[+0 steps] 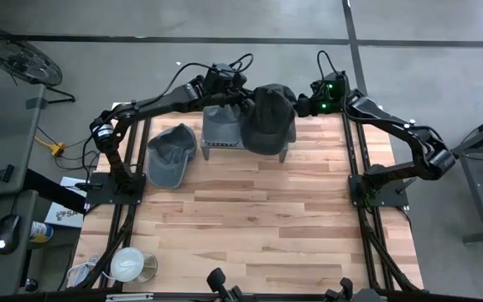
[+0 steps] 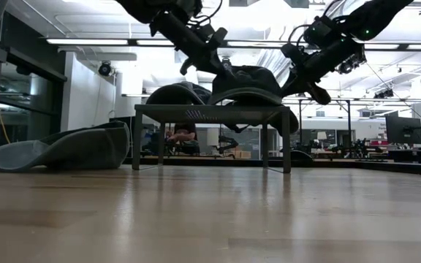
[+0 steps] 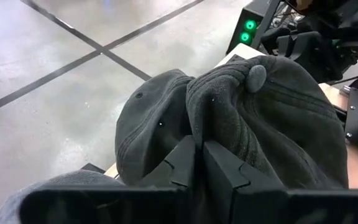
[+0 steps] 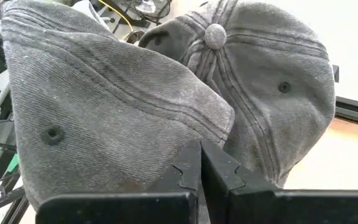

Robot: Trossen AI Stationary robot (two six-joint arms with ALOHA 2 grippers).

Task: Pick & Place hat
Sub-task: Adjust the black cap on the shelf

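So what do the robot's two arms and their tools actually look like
Both arms are dark, jointed links. The left arm has black cables looping off its wrist and a silver ring at its elbow joint. The right arm shows green lights glowing near its wrist. Each ends in a tool of two flat black fingers with notched edges: the left tool and the right tool.

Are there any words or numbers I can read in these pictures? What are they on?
None can be read.
White sheet beside the table: it has print, but too small and blurred to read.
Hats: no words or logos show.
Green lights near the right arm's wrist: just lights, no text.
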